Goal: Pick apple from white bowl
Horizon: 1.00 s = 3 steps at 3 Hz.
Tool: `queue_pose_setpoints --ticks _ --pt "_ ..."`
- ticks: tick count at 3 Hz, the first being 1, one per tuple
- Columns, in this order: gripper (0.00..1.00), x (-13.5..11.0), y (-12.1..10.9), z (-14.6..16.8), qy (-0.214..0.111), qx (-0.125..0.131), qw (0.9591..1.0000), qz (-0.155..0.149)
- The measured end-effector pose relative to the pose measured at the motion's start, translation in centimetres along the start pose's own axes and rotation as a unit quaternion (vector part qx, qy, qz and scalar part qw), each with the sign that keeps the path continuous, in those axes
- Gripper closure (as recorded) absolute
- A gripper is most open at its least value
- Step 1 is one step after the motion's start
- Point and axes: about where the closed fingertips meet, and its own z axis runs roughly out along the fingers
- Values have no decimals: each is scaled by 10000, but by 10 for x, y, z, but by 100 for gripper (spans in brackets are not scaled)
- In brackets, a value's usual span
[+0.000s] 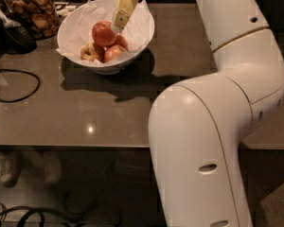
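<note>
Gripper (118,24) sits at top centre of frame, angled down-left into the white bowl (111,67). Its yellowish tip is right at the upper-right side of the apple (102,33), touching or just beside it, can't tell which. Wide or closed? Can't tell from this angle, since only one yellowish length shows. Nothing is seen held.

The apple is the biggest, roundest one, deep red w/ a glossy highlight, and it sits highest in the pile, approx mid-bowl. The bowl is in the upper-left part of frame, lined w/ crumpled white paper (140,19) that sticks up past the rim. Two smaller red-yellow apples (114,52) lie just below-right of the big one, touching it. A pale yellowish blemished one (88,52) is on the bowl's lower-left side.

The bowl stands on a grey-brown table (85,110) and throws a dark shadow to its right and front.

A glass jar (34,11) of brown snacks is at far upper left, near the bowl but apart from it. A black cable (38,82) loops on the tabletop at the left edge.

The robot arm (203,141) — big, white — fills the right half of frame, w/ its elbow at right and the upper link running up toward the top edge.
</note>
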Motion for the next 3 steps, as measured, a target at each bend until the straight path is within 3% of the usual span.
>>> queue_pose_setpoints --ticks 1,3 --pt "0 -7 -9 3 -98 145 9998 -10" --pt "0 15 -29 22 -376 312 9967 652"
